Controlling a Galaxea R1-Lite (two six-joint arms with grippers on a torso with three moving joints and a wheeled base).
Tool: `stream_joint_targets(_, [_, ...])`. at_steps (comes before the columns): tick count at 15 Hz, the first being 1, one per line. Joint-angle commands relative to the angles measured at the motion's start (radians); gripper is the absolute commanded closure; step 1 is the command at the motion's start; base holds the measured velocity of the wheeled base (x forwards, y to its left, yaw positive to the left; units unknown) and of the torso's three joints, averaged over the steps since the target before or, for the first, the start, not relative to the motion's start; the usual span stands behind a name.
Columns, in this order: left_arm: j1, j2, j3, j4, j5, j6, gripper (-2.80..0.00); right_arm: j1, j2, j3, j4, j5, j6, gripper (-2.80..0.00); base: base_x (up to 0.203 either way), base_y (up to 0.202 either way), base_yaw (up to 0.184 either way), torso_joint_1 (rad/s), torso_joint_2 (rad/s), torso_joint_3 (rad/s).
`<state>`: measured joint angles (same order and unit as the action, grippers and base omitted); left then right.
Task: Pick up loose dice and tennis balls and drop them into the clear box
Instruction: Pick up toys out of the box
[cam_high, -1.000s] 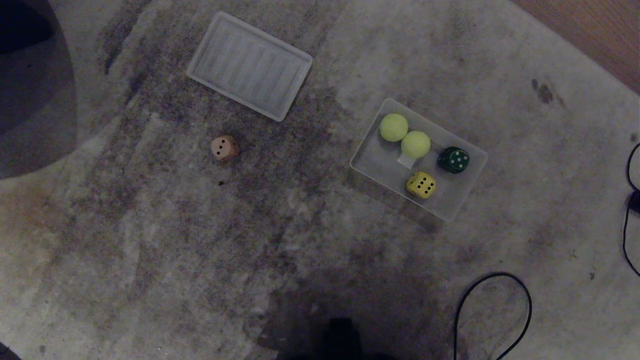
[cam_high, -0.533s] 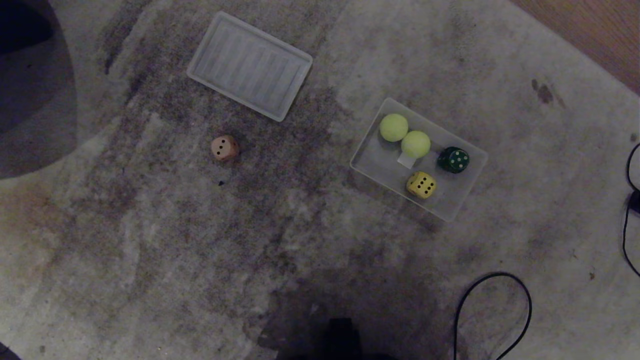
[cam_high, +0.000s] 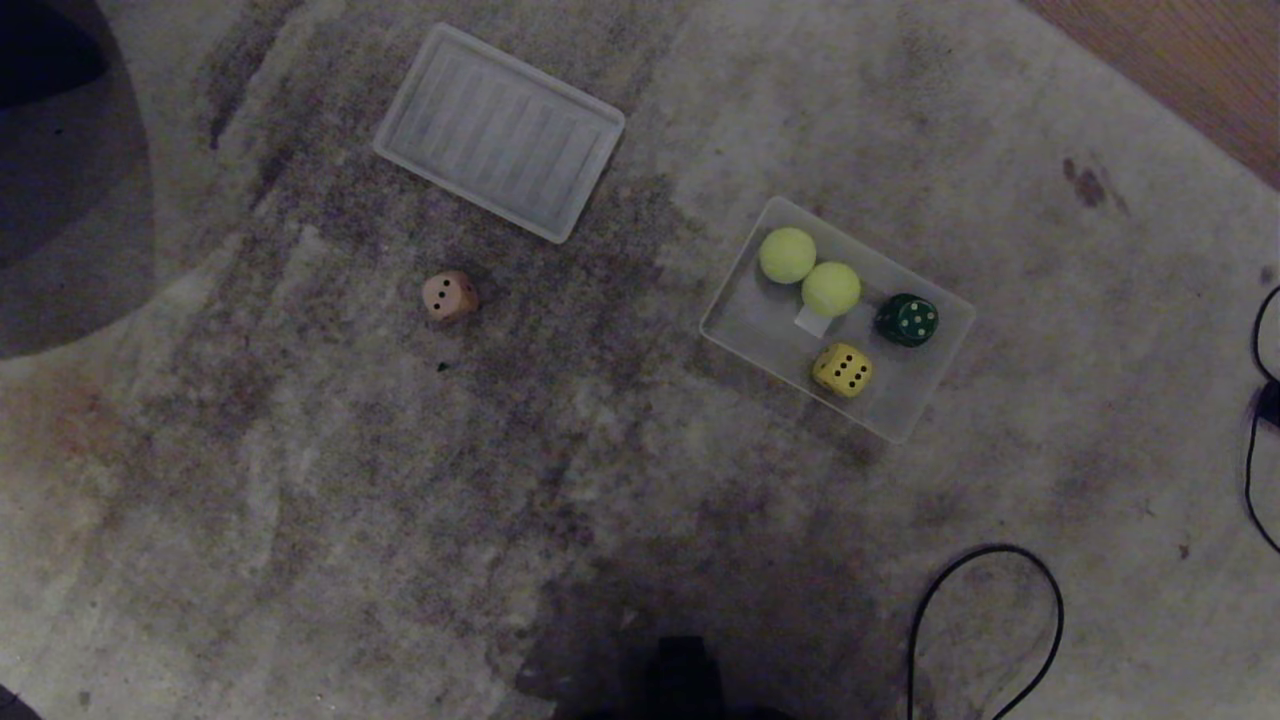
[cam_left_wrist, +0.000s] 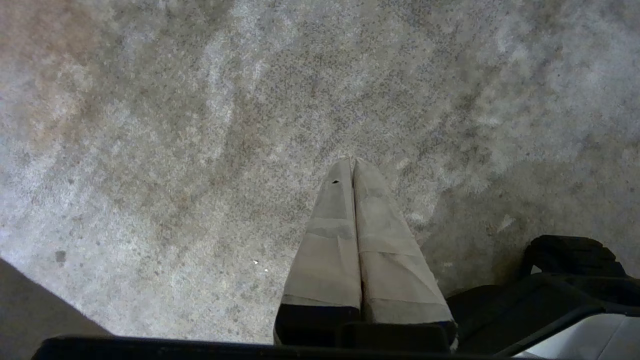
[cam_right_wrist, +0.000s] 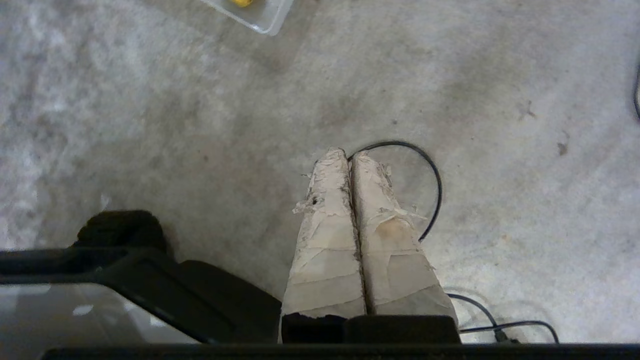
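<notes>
Both arms sit low near the robot's base, outside the head view, each seen only through its own wrist camera.

Right gripper (cam_right_wrist: 350, 155): taped fingers (cam_right_wrist: 325, 240) pressed together, nothing between them. It hangs above bare grey carpet (cam_high: 300, 520). A black cable (cam_right_wrist: 430, 170) loops on the carpet just beyond and beside the fingertips. The clear box (cam_right_wrist: 272, 17) lies well ahead of this gripper, off toward the robot's midline; only one corner shows in the right wrist view, with a sliver of the yellow die (cam_right_wrist: 242, 2) inside.

Left gripper (cam_left_wrist: 351, 161): fingers also closed flat on each other, empty, over carpet. No task item appears in its wrist view.

Head view, contents of the clear box (cam_high: 740, 330): two tennis balls (cam_high: 788, 254) (cam_high: 831, 288) touching each other, the dark green die (cam_high: 907, 320) and the yellow die (cam_high: 842, 369), six pips up.

Pinkish-tan die (cam_high: 449, 296): loose on the carpet, well apart from the box, on the left gripper's side and far ahead of it. Two black pips face up.

Ribbed clear lid (cam_high: 500, 132): flat on the carpet beyond the tan die, farther from both grippers.
</notes>
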<state>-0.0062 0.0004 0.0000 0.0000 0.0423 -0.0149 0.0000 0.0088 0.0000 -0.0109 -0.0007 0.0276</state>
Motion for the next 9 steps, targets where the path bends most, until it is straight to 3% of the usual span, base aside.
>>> stream_joint_targets(1, [0.000,0.000,0.002,0.000,0.001,0.000,0.00,0.000,-0.009,0.005,-0.004,-0.001,0.003,0.00,0.000,0.000,0.000,0.000,0.00,0.000])
stream_joint_targets(9, [0.000,0.000,0.002,0.000,-0.002,0.004,0.00,-0.001,-0.009,0.005,-0.004,-0.002,0.009,0.00,0.000,0.000,0.000,0.000,0.00,0.000])
